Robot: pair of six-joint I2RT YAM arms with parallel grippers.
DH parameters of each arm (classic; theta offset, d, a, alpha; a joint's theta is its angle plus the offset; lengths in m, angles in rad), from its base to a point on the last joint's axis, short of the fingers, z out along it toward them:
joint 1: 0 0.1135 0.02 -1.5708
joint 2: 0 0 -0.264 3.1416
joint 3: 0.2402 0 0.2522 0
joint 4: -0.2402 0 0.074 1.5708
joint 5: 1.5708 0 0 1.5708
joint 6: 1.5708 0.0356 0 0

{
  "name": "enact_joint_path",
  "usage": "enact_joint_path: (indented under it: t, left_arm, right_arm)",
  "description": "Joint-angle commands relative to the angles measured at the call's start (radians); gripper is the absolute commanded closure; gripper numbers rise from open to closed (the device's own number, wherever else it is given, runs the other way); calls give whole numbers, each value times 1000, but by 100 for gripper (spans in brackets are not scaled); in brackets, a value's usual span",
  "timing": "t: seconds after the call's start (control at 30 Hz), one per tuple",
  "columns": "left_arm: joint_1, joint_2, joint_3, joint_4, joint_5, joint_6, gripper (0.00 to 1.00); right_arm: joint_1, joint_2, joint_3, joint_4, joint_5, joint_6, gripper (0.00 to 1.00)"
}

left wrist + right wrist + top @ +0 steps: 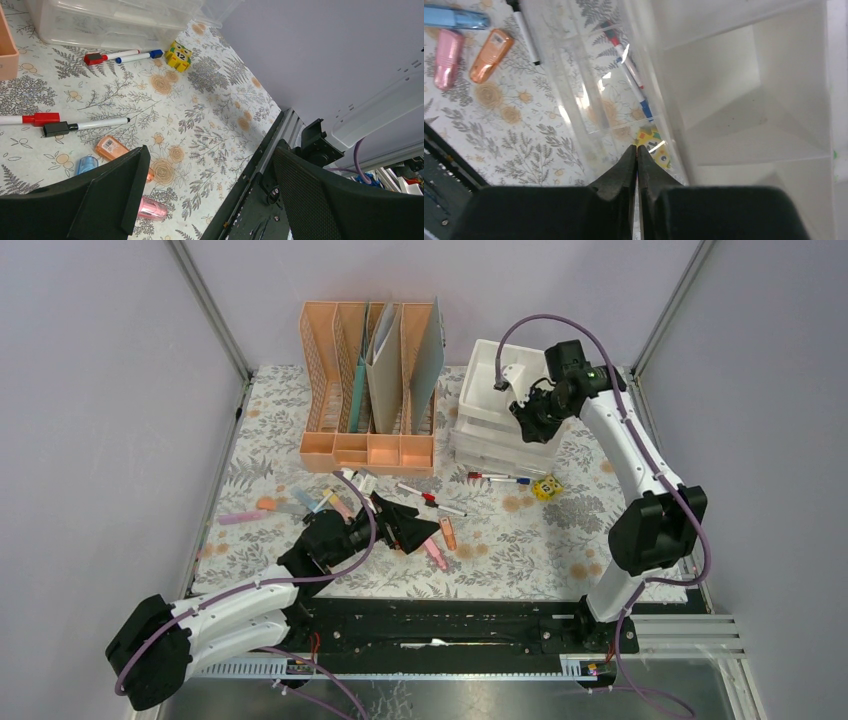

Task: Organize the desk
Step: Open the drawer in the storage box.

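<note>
The desk (520,540) is strewn with small stationery. My left gripper (405,525) hangs high over its middle, open wide and holding nothing; in the left wrist view my left gripper (210,155) spans bare cloth and the desk's front rail. Beside its left finger lie an orange eraser-like piece (111,148), a pink one (152,209) and a blue one (86,164). My right gripper (527,415) is up at the front edge of the white drawer unit (490,390). The right wrist view shows my right gripper (637,146) shut, with nothing visible between its fingers.
A peach file rack (365,370) with folders stands at the back. Red-capped and blue-capped markers (500,478) and a yellow numbered block (546,487) lie before the drawers. More markers (85,125) and pastel pieces (240,517) lie at centre and left.
</note>
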Motion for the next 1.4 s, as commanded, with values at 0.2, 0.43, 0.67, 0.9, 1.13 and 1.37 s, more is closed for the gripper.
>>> enact_joint_path:
  t: [0.2, 0.43, 0.67, 0.9, 1.13, 1.37]
  left_arm:
    - [6, -13, 7, 14, 8, 13, 1]
    - [8, -9, 13, 10, 7, 14, 1]
    - [7, -22, 21, -17, 5, 24, 1]
    - [9, -53, 34, -95, -31, 66, 1]
    - [13, -56, 50, -154, -45, 77, 1]
    - [43, -28, 45, -263, -75, 1, 1]
  right_arm:
    - [4, 25, -58, 128, 130, -91, 41]
    - [5, 71, 10, 144, 113, -80, 26]
    - [5, 119, 100, 135, 104, -52, 41]
    - [4, -11, 94, 137, 56, -2, 53]
    - [5, -182, 18, 176, -7, 91, 40]
    - [5, -543, -370, 358, -331, 251, 6]
